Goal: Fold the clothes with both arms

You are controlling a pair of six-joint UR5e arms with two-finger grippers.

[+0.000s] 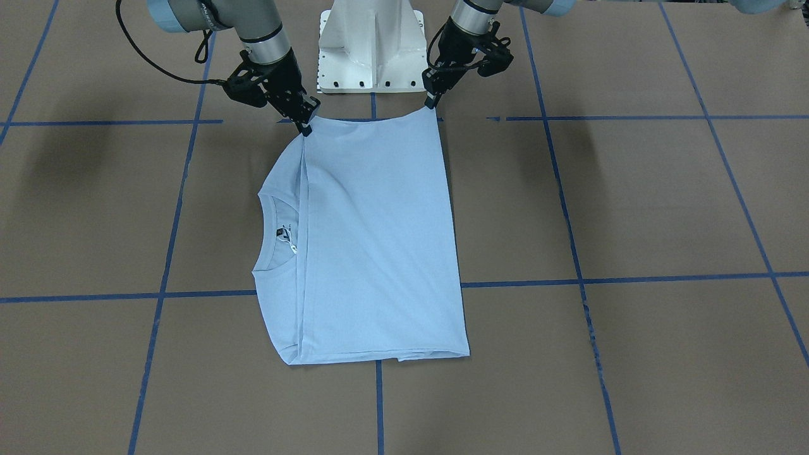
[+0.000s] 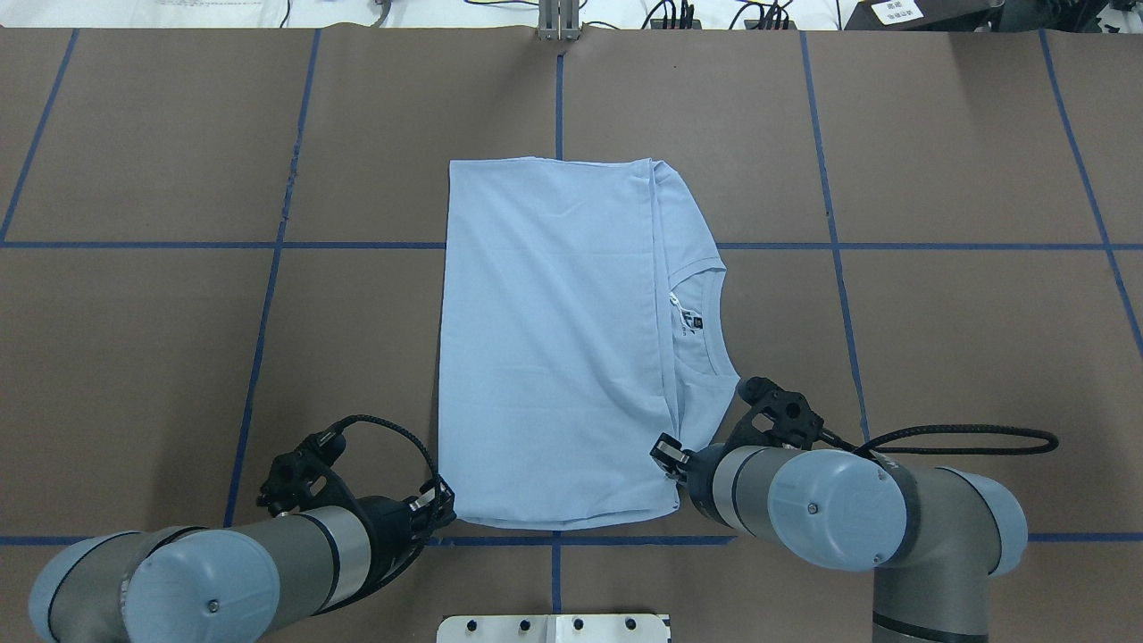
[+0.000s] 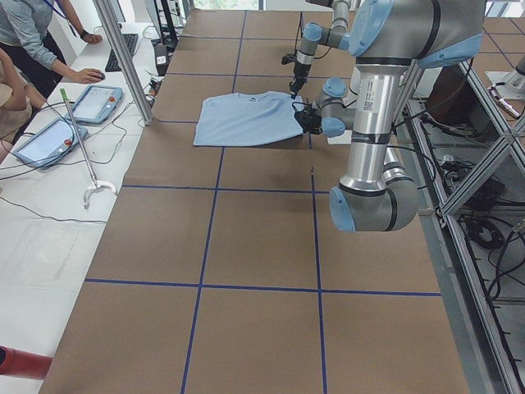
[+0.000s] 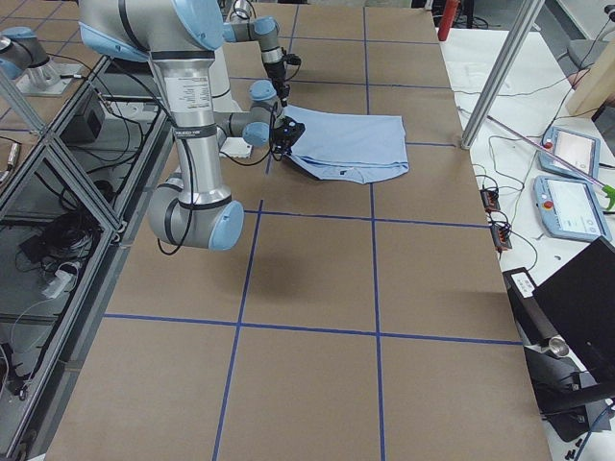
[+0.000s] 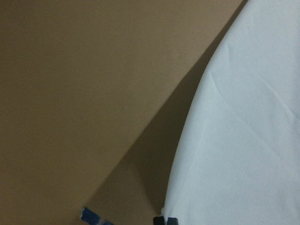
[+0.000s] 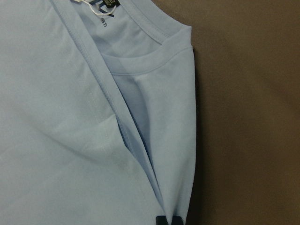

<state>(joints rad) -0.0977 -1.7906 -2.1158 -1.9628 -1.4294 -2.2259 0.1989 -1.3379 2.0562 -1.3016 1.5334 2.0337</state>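
T-shirt (image 1: pixel 379 240), light blue, lies flat on the brown bench (image 1: pixel 632 202). It sits midway along the bench's length, closer to the operators' edge than to the robot-side edge. It is folded into a rough rectangle, with one wide panel laid over the body. Its straight fold line crosses the collar (image 1: pixel 268 234), which opens toward the bench end on the robot's right. A dark label (image 1: pixel 280 232) and a white tag (image 1: pixel 292 248) show inside the collar, just beside the fold line.

Both arms meet the cloth along its robot-side edge, in front of the white pedestal base (image 1: pixel 371 44).

Left fingers (image 1: pixel 432 100): drawn together on the shirt corner nearest the robot, on the folded side opposite the collar. The cloth rises to a small peak at the tips. In the left wrist view the fingertips (image 5: pixel 165 220) sit at the very corner of the fabric, with bare bench and a dark shadow beside it.

Right fingers (image 1: pixel 304 123): pinched on the other robot-side corner, at the collar end, where the fold line meets the shirt's edge. In the right wrist view the fingertips (image 6: pixel 168 220) grip the layered edge, and the collar band curves away above them.

The rest of the shirt rests on the bench with light wrinkles. The edge toward the operators is untouched and overlaps a blue tape line (image 1: pixel 379 404).
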